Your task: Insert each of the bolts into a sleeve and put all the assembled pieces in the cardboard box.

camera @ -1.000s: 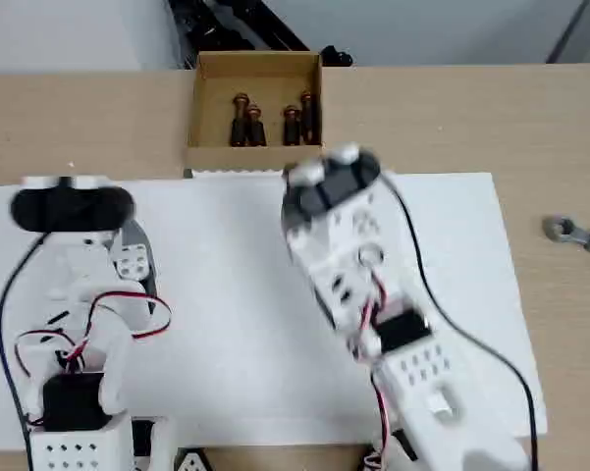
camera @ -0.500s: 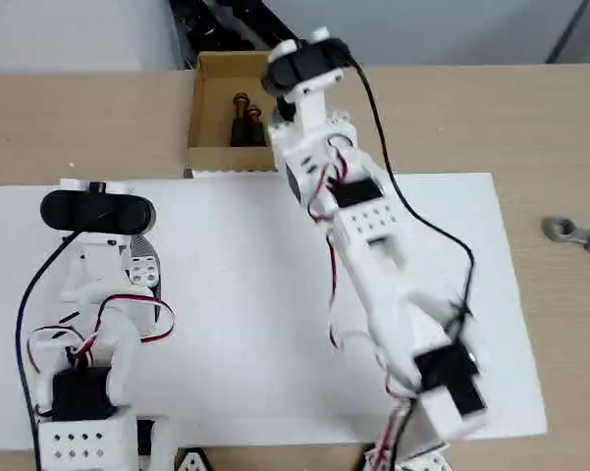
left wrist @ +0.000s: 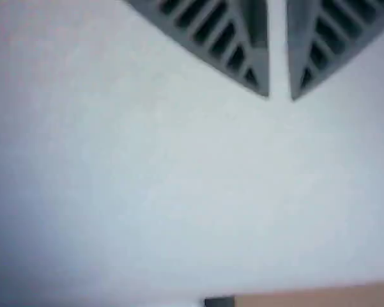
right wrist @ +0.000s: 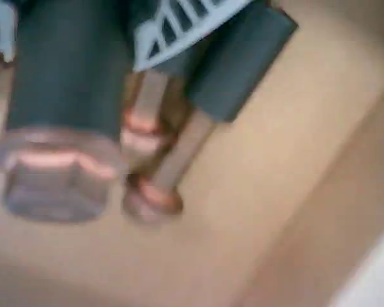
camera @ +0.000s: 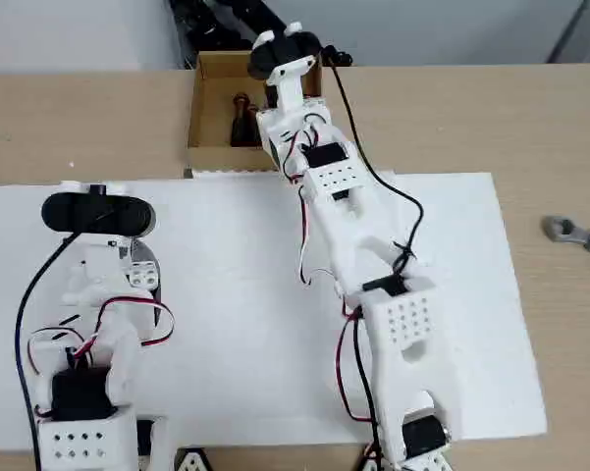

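**Task seemingly near its end**

The right gripper is hanging inside the cardboard box at 12 o'clock. Its jaws seem to be gripping one sleeved bolt beside other assembled pieces. The left gripper, at 8 o'clock, is nearly closed and holding nothing. Probably only the releasing is remaining.

The cardboard box sat open-topped at the far side of the bench. Inside it, near the middle, assembled pieces were grouped close together: dark sleeves with copper-coloured bolt heads showing. Close up, over the box's tan floor, one dark sleeve ended in a broad flanged hex bolt head. Just beside it a second sleeve lay tilted, its bolt protruding by a bare shank to a smaller-looking head.
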Motion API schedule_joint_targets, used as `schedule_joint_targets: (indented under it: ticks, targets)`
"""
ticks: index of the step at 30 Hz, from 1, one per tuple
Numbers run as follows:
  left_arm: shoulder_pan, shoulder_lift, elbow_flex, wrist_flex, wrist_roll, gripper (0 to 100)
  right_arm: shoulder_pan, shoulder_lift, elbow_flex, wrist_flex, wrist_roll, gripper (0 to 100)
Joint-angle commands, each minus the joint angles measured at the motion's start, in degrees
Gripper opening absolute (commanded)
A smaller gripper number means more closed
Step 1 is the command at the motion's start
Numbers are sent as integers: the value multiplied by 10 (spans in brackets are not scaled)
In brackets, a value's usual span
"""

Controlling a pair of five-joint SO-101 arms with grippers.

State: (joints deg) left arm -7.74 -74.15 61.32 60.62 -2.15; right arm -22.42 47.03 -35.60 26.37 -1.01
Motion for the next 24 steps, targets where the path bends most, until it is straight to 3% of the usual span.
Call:
schedule_joint_targets:
  ticks: [1, 9, 21, 24]
  targets:
    - [-20, -2, -3, 4, 4, 5, 8, 19, -109, 41, 3, 6]
    - [-25, -2, -3, 16, 4, 5, 3, 32, -198, 182, -60, 195]
    - [-24, -2, -2, 14, 4, 5, 3, 31, -315, 343, -55, 188]
    - [-24, -2, -2, 13, 4, 5, -2, 31, -389, 438, -46, 62]
